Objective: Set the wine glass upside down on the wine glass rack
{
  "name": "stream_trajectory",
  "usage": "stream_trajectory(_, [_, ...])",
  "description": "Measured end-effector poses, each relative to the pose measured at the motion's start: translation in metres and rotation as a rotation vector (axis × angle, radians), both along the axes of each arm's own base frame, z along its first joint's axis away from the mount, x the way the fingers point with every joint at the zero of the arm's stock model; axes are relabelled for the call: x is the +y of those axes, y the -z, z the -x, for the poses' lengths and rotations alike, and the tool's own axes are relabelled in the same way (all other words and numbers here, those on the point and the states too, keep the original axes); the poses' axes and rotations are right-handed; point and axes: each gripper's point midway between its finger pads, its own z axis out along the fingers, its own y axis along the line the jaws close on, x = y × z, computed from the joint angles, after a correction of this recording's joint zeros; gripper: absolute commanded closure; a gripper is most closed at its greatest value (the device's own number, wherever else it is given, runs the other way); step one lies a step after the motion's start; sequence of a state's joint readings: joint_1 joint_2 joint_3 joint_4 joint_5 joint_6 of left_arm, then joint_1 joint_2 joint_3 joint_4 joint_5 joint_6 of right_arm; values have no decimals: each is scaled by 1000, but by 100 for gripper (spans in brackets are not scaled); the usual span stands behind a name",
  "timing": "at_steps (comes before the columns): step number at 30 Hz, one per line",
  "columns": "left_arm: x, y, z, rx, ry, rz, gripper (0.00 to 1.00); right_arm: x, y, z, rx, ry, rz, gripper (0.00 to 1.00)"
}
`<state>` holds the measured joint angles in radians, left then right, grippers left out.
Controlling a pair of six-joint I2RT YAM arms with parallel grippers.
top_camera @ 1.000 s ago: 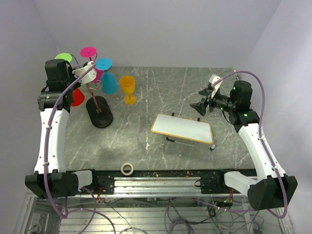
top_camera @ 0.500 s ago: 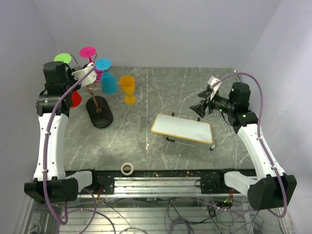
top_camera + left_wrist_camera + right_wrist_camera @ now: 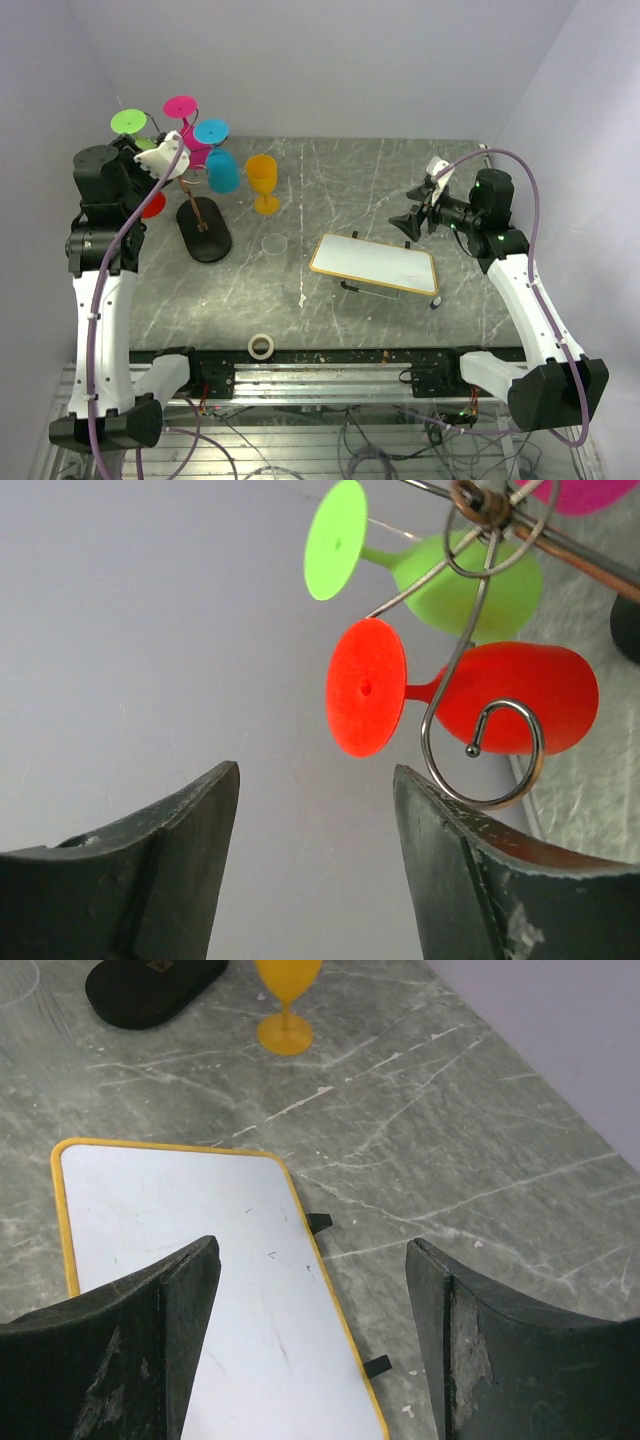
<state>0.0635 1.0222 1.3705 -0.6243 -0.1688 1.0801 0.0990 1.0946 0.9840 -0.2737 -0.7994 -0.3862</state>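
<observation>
**Left gripper** [image 3: 315, 775]: jaws spread wide, nothing between them. Both dark fingers [image 3: 150, 870] are clear of all objects, with bare wall behind the gap.

**Red wine glass** [image 3: 520, 695]: lies ahead of the left gripper's fingertips, just past the right-hand finger, and does not touch it. Its round foot faces the gripper. Its stem crosses a curled wire arm of the wine glass rack [image 3: 485, 730], and the bowl lies beyond that curl. In the overhead view the left arm hides most of this glass [image 3: 152, 205].

**Green wine glass** [image 3: 470, 580]: on the same rack, farther ahead of the left gripper than the red one, foot likewise turned toward the gripper.

**Rack, overhead view** [image 3: 205, 232]: the black oval base sits on the table, below and to the right of the left gripper [image 3: 165, 158]. A pink wine glass [image 3: 181, 105] and a blue wine glass [image 3: 222, 170] hang on the rack's far side from the gripper.

**Right gripper** [image 3: 312, 1248]: jaws apart, holding nothing, poised above a yellow-rimmed white tray [image 3: 200, 1270].

**Orange wine glass** [image 3: 285, 1033]: stands upright on the table, well ahead of the right gripper and beyond the tray's far edge, with the rack base just to its left.
</observation>
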Motion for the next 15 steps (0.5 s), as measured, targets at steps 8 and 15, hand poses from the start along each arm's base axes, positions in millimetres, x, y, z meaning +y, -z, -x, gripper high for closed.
stream_trajectory(8, [-12,-23,9,-233,-76,379,1,0,3,-6,22,19,-14,25])
stream_trajectory(15, [-38,-33,5,-308,-54,731,1,-4,-9,-31,84,136,-66,25])
